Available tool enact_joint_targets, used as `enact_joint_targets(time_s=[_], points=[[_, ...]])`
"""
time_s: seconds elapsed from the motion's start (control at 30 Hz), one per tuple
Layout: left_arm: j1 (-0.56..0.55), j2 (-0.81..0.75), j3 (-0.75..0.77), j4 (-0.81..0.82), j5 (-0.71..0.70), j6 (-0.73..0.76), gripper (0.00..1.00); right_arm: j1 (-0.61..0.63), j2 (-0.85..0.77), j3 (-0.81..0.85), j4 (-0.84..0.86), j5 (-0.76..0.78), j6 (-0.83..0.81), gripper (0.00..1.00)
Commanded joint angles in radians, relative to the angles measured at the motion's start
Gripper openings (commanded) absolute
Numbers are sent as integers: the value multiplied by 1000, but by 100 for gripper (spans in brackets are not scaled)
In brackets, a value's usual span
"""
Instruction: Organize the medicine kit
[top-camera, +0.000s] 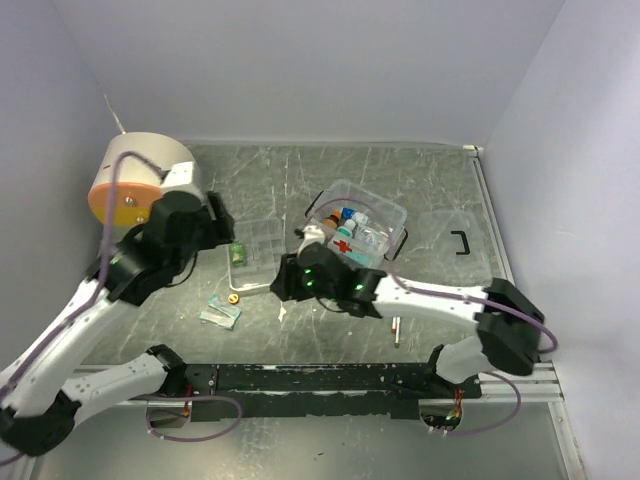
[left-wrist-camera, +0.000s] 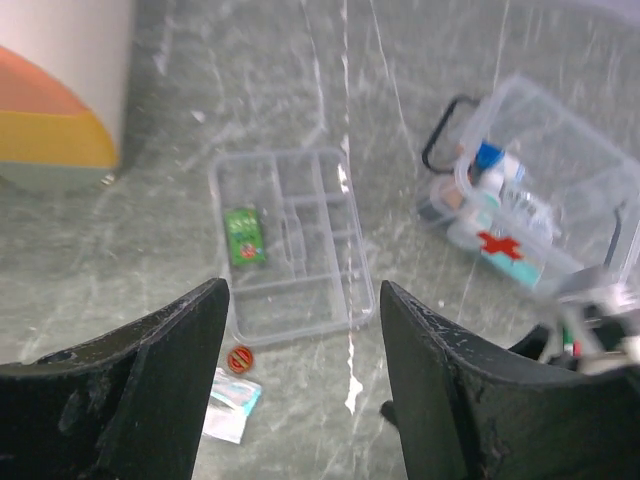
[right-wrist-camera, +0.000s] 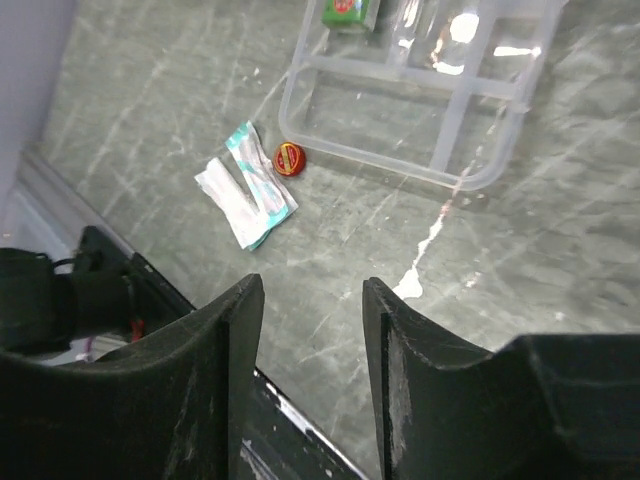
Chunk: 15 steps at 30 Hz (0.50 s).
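A clear divided organizer tray (top-camera: 262, 240) lies on the table with a green packet (top-camera: 238, 252) in one left compartment. A small red round tin (top-camera: 233, 297) and pale sachets (top-camera: 221, 314) lie just in front of it. A clear box (top-camera: 385, 212) of bottles and a red-cross item stands to its right. My left gripper (top-camera: 222, 222) hovers at the tray's left, open and empty (left-wrist-camera: 303, 300). My right gripper (top-camera: 284, 282) hovers over the tray's near right corner, open and empty (right-wrist-camera: 310, 295). The right wrist view shows the tin (right-wrist-camera: 289, 158), the sachets (right-wrist-camera: 245, 190) and the tray's rim (right-wrist-camera: 400, 170).
A large white and orange cabinet (top-camera: 135, 180) stands at the back left. A clear lid with a black handle (top-camera: 460, 242) lies right of the box. A thin pen-like item (top-camera: 396, 328) lies near the front under the right arm. A black rail (top-camera: 330, 378) runs along the front edge.
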Motion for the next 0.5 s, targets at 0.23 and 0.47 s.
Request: enact_joint_targets(time_s=[0.23, 0.47], points=[[6, -427, -191, -52, -245, 72, 76, 172, 458, 301, -6, 223, 12, 32], [5, -572, -276, -80, -263, 31, 77, 194, 647, 490, -91, 274, -80, 29]])
